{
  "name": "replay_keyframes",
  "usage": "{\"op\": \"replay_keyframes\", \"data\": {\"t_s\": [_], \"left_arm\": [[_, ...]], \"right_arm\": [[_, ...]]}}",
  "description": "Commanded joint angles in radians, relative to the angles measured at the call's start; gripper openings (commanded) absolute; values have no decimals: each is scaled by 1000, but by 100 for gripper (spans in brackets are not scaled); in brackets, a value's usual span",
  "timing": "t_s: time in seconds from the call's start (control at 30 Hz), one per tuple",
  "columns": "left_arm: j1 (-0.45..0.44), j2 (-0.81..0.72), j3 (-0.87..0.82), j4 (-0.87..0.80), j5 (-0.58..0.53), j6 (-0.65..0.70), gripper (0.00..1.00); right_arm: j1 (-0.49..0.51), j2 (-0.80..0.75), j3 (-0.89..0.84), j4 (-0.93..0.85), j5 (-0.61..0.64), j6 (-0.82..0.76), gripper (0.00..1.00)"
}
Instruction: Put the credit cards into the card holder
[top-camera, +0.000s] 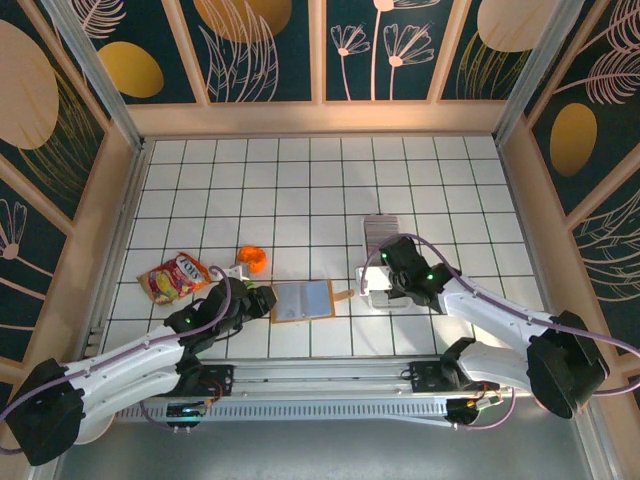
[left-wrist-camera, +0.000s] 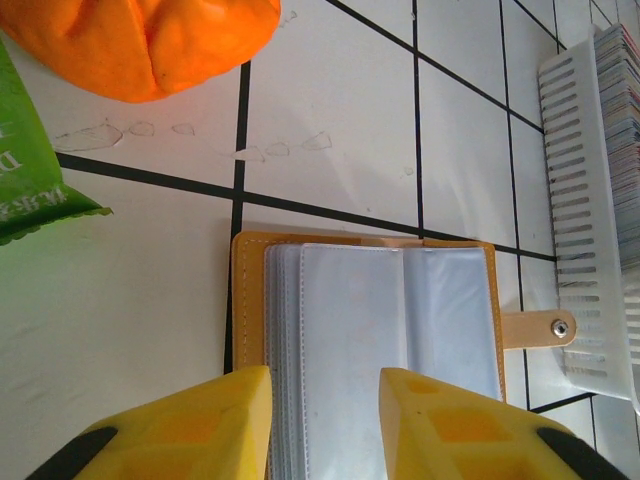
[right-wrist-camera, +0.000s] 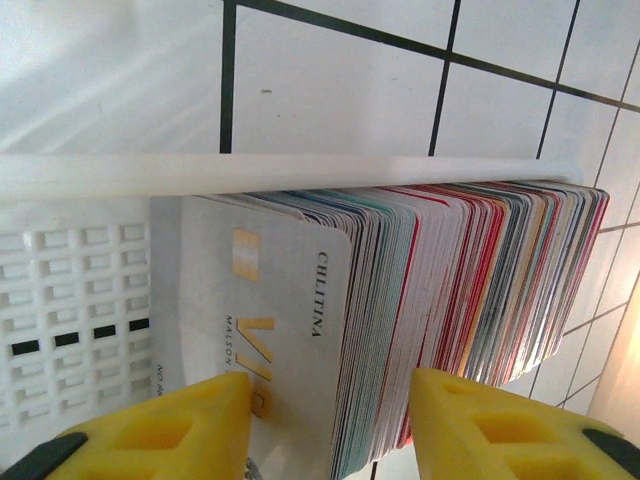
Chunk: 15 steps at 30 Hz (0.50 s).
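The card holder (top-camera: 303, 300) lies open on the tiled table, tan outside with pale clear sleeves (left-wrist-camera: 380, 310) and a clasp tab (left-wrist-camera: 545, 327) on its right edge. My left gripper (top-camera: 262, 299) is at its left end, yellow fingers apart over the sleeves (left-wrist-camera: 325, 420), with nothing pinched between them. The credit cards (right-wrist-camera: 430, 280) stand edge-on as a tight row in a white slotted tray (right-wrist-camera: 80, 290). My right gripper (top-camera: 385, 262) hangs over the tray, its fingers (right-wrist-camera: 332, 430) straddling the front bunch of cards. A grey card (right-wrist-camera: 250, 300) faces the camera.
An orange object (top-camera: 252, 259) and a red-yellow snack packet (top-camera: 173, 277) lie left of the card holder. The tray with its cards (left-wrist-camera: 622, 120) sits just right of the holder. Wooden walls ring the table.
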Motion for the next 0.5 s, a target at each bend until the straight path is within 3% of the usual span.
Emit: {"op": "replay_keyframes", "data": {"t_s": [0.0,0.27,0.47], "left_arm": [[-6,-2,-13,25,6,-6,31],[-7,-2,-12,27,6,-8,28],[-7,-2,-19,30,8,-10,28]], "right_arm": [[0,-21,-1,-7,2,-19,37],[0,-24,-6,-5,2,-19,20],[0,-42,-15,3,8,-14,16]]}}
